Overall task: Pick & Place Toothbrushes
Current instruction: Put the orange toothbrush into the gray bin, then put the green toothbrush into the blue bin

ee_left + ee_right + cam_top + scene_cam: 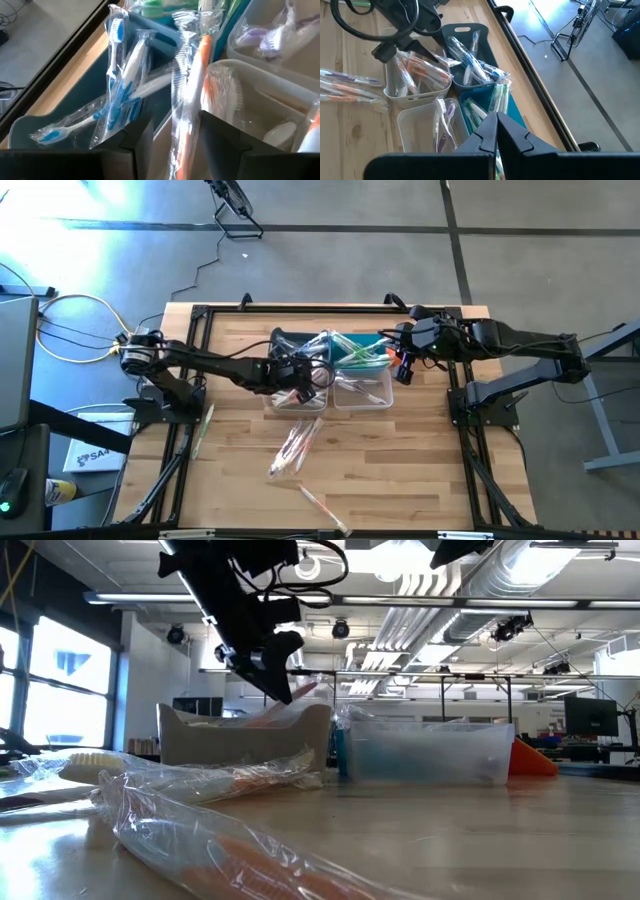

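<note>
Four bins (pixel 470 35) of wrapped toothbrushes (pixel 470 62), colour-sorted.

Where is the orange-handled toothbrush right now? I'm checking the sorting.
The wrapped orange toothbrush stands between the left gripper fingers, over the pale bin beside the dark blue bin.

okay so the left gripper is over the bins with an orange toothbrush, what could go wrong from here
1. The orange toothbrush stands between the left gripper fingers, at the wall between the blue bin and the clear bin; it may tip into the wrong one.
2. Its crinkled wrapper could snag a finger.
</note>
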